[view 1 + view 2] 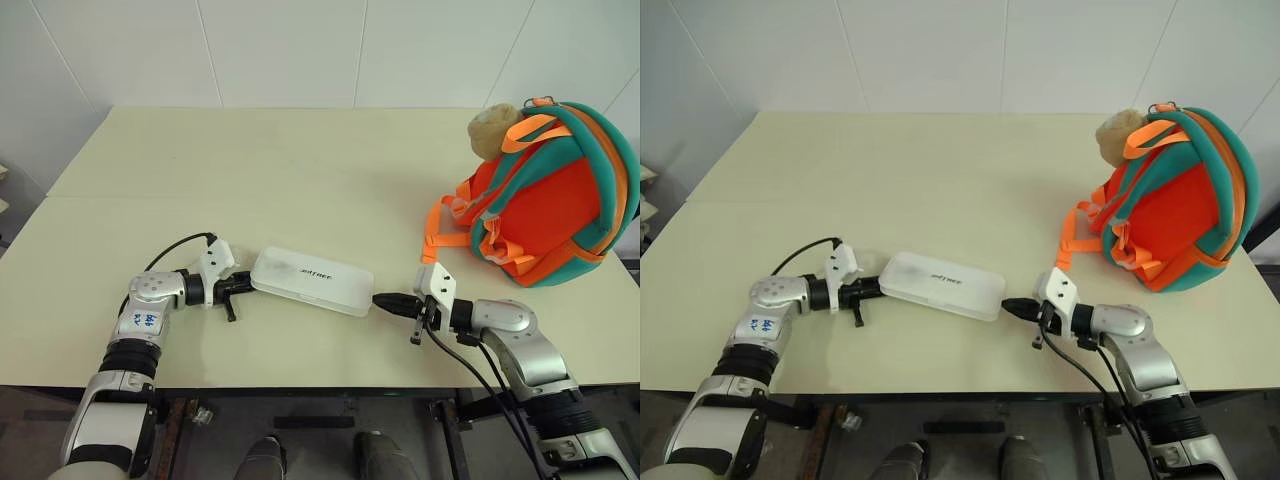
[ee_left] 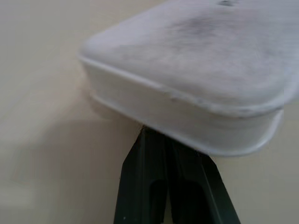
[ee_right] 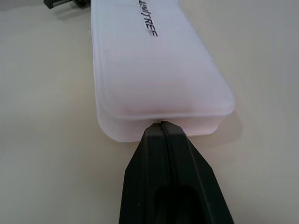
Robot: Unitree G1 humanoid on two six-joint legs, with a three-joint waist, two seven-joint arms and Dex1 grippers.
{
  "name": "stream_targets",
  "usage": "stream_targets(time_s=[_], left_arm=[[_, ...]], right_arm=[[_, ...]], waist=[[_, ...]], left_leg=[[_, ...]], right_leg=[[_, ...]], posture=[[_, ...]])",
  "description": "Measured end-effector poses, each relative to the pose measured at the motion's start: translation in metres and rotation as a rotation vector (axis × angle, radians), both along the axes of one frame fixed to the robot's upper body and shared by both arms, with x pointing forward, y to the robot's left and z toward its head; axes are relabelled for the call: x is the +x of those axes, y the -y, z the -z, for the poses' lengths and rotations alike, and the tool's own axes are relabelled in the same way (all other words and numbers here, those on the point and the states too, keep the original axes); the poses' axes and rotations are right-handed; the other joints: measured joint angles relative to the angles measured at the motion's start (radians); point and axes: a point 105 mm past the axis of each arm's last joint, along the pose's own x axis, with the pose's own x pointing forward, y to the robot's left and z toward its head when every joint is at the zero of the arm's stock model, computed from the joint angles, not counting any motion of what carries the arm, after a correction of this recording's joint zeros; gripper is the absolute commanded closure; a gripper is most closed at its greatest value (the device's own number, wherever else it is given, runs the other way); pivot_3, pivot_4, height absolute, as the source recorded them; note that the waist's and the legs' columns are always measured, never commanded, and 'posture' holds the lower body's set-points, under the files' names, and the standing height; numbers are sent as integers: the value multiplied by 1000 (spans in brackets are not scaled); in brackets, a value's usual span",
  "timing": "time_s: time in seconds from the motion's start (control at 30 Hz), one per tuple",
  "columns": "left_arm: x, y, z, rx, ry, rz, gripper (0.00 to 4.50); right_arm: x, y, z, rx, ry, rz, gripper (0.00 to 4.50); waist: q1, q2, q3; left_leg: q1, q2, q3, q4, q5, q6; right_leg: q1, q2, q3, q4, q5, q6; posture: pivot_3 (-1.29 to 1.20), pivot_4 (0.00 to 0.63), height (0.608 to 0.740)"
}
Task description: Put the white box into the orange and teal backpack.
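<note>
Both arms reach inward over the table, facing each other; left gripper (image 1: 243, 287) and right gripper (image 1: 382, 299) point nearly level, fingers pressed together

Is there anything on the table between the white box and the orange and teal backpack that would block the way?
Nothing visible does. The white box lies between the shut left pincer and shut right pincer, one at each end. Only bare table separates it from the orange and teal backpack.

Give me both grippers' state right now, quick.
Left gripper: shut, fingers together, tips against one short end of the white box.
Right gripper: shut, tips against the opposite end. Neither clamps it.
</note>
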Motion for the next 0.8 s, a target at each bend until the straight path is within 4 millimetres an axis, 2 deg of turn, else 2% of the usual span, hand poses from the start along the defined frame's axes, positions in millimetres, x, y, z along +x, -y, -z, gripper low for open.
stream_targets(time_s=[0.2, 0.3, 0.6, 0.7, 0.8], left_arm=[[-16, 10, 5, -19, -19, 27, 4320], [-20, 9, 5, -15, -32, 19, 4320], [-21, -35, -4, 65, -43, -95, 4320], [-19, -37, -10, 50, -34, -96, 4320], [-12, -32, -25, 7, -1, -98, 4320]], right_arm=[[8, 13, -3, -26, 7, 16, 4500], [7, 14, -3, -29, 13, 9, 4500], [5, 16, 1, -29, 1, 15, 4500], [4, 15, 3, -26, -4, 15, 4500], [4, 14, 3, -22, -5, 15, 4500]], waist=[[0, 0, 0], [0, 0, 0], [-2, 0, 0], [2, 0, 0], [3, 0, 0]], left_leg=[[0, 0, 0, 0, 0, 0], [0, 0, 0, 0, 0, 0], [1, 0, 0, 0, 0, 0], [0, 0, 0, 0, 0, 0], [0, 0, 0, 0, 0, 0]], right_leg=[[0, 0, 0, 0, 0, 0], [0, 0, 0, 0, 0, 0], [0, 0, 0, 0, -1, -1], [0, 0, 0, -1, -1, -1], [0, 0, 0, -1, 0, -1]], posture=[[0, 150, 740], [0, 150, 740], [0, 150, 740], [0, 150, 740], [0, 150, 740]])
